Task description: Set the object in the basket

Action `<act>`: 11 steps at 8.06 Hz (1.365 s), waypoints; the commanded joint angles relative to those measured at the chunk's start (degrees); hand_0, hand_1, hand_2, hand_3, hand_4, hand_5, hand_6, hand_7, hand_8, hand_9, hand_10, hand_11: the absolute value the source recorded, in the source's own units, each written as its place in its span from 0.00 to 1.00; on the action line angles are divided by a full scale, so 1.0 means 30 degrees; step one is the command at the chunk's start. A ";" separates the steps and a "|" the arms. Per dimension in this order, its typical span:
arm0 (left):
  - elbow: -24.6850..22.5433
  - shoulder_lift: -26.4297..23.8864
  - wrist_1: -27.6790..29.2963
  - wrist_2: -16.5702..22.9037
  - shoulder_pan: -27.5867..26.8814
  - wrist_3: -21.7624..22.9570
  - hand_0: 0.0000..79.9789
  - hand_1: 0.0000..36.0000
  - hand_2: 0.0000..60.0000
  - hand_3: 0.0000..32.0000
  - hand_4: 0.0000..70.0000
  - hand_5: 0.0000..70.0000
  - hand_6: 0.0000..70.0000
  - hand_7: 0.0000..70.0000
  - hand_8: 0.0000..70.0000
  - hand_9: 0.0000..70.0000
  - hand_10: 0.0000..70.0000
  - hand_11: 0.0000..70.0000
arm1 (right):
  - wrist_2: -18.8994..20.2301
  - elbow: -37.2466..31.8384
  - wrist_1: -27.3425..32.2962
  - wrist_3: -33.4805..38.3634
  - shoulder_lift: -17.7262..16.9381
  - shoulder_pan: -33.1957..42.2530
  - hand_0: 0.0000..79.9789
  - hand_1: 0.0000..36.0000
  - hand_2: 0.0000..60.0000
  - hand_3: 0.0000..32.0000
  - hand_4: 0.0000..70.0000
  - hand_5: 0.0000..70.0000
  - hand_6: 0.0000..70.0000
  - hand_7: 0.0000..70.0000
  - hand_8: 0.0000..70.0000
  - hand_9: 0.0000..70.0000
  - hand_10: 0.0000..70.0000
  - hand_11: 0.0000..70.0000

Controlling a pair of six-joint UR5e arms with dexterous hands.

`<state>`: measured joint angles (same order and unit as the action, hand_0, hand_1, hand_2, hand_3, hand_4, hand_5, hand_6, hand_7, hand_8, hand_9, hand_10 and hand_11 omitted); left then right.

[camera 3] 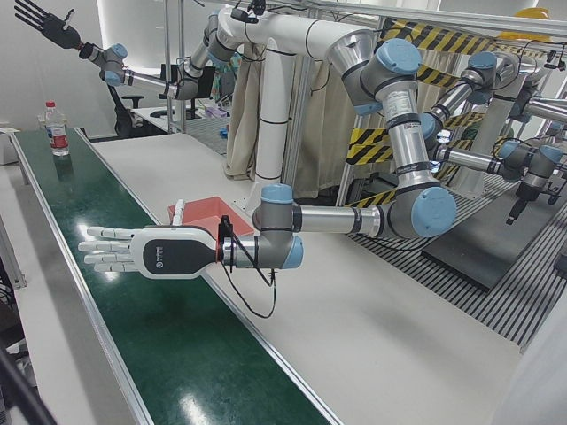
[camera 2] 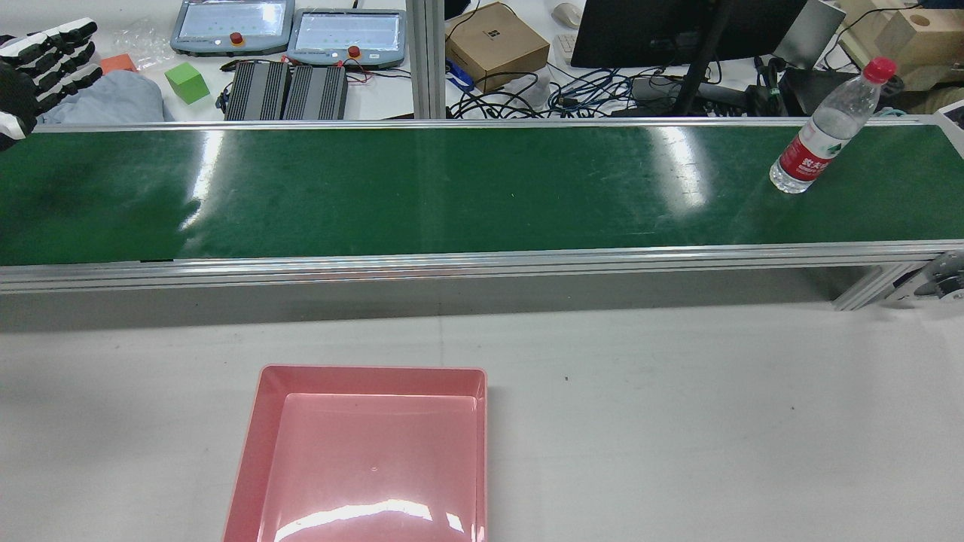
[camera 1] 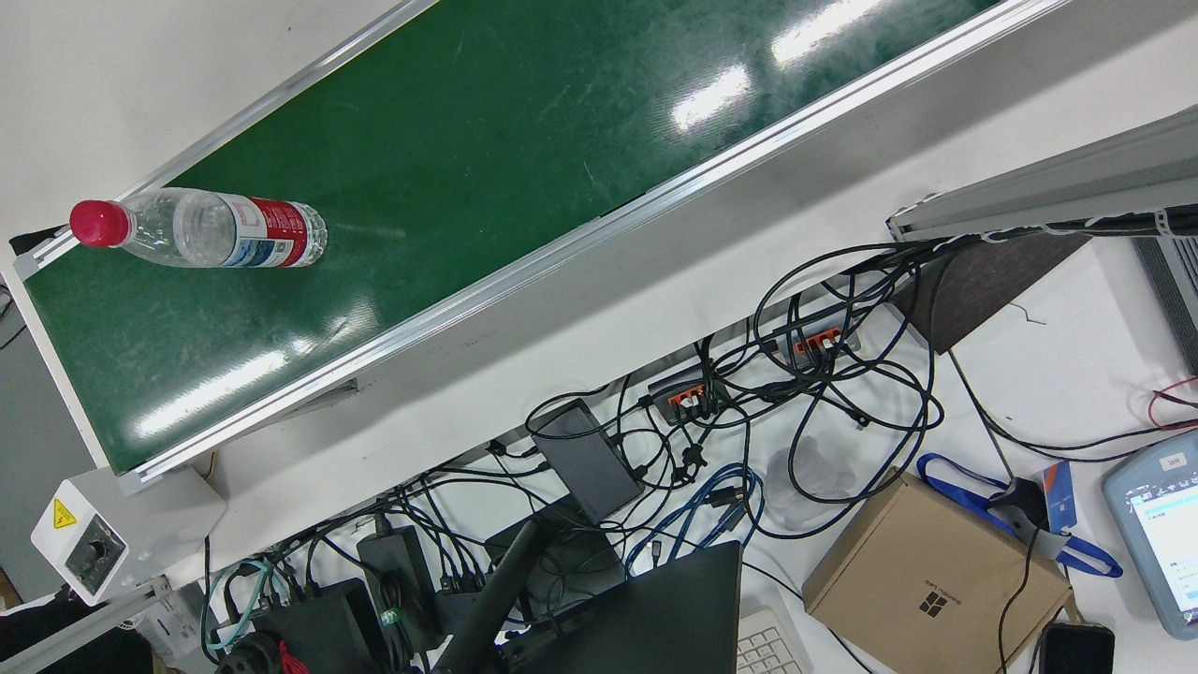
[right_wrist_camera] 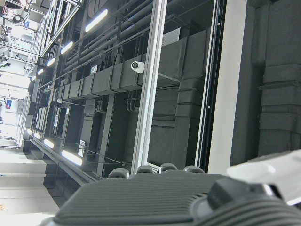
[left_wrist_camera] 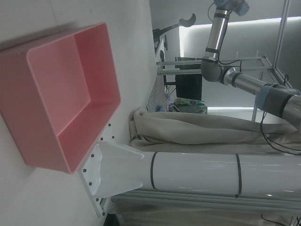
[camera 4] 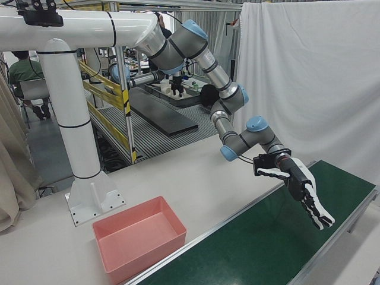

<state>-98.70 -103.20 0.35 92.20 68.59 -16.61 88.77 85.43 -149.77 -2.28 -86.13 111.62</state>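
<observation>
At the far right end of the green conveyor belt [camera 2: 452,188] stands a clear plastic water bottle with red cap and label [camera 2: 825,135], upright, well apart from the left robot hand [camera 3: 133,251], which hovers empty over the belt's left end, fingers straight and apart. Nearer, the pink plastic basket [camera 2: 256,421] sits on the white tabletop [camera 2: 678,421]. The right robot hand [camera 3: 40,19] is raised high, fingers spread.

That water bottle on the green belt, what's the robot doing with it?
Nothing yet. The water bottle stands upright at one end of the green conveyor belt, untouched. The left hand hovers open over the belt's other end. The right hand is raised high, open. The pink basket sits on the white table, holding nothing.
</observation>
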 commanded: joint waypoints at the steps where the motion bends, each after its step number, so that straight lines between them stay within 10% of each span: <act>1: -0.0115 0.0005 0.0000 0.0000 0.0048 0.0001 0.60 0.10 0.00 0.00 0.14 0.10 0.01 0.00 0.00 0.00 0.04 0.07 | 0.0000 0.0000 0.0000 0.0000 0.0000 0.0000 0.00 0.00 0.00 0.00 0.00 0.00 0.00 0.00 0.00 0.00 0.00 0.00; 11: -0.0145 0.0180 0.0000 0.0000 0.0137 -0.0028 0.61 0.12 0.00 0.00 0.17 0.11 0.02 0.00 0.02 0.00 0.05 0.09 | 0.0000 0.0000 0.0000 0.0000 0.0000 0.0000 0.00 0.00 0.00 0.00 0.00 0.00 0.00 0.00 0.00 0.00 0.00 0.00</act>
<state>-99.14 -102.75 0.33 92.26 69.04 -16.61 88.77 85.43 -149.77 -2.29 -86.13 111.63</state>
